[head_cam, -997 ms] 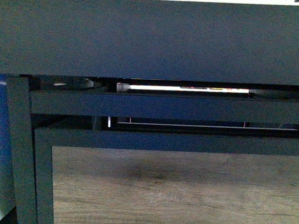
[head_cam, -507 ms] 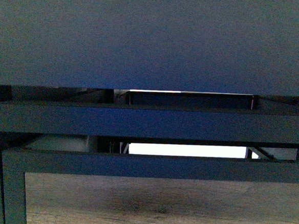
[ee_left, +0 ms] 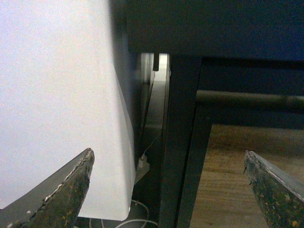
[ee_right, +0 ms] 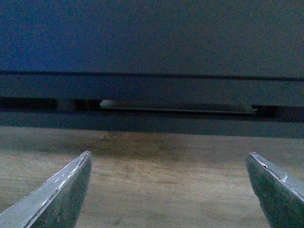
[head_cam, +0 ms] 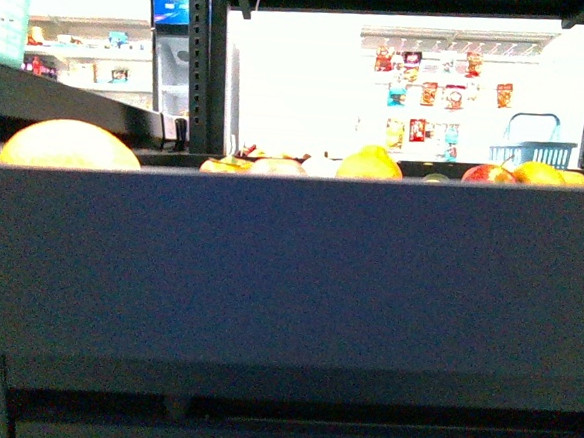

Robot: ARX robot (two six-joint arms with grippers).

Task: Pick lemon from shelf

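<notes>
In the front view the wide dark rim of the shelf [head_cam: 288, 269] fills the lower half. Fruit tops show just above it: a yellow lemon [head_cam: 370, 163] near the middle, a large yellow-orange fruit [head_cam: 69, 145] at the left, red and yellow fruit [head_cam: 521, 175] at the right. Neither gripper shows in the front view. My left gripper [ee_left: 168, 190] is open and empty, low beside a black upright post [ee_left: 180, 142] of the shelf. My right gripper [ee_right: 168, 190] is open and empty, facing a dark tray front [ee_right: 152, 38] above wooden floor.
A white panel [ee_left: 57, 95] stands close beside the left gripper, with a white cable at its foot. A black upright [head_cam: 208, 63] rises behind the fruit. Bright store shelves and a blue basket [head_cam: 534, 141] lie far behind. Wooden floor [ee_right: 161, 175] lies under the shelf.
The front view has risen: earlier it showed lower shelf rails and wooden floor, now it looks just over a tray's rim at the tops of the fruit.
</notes>
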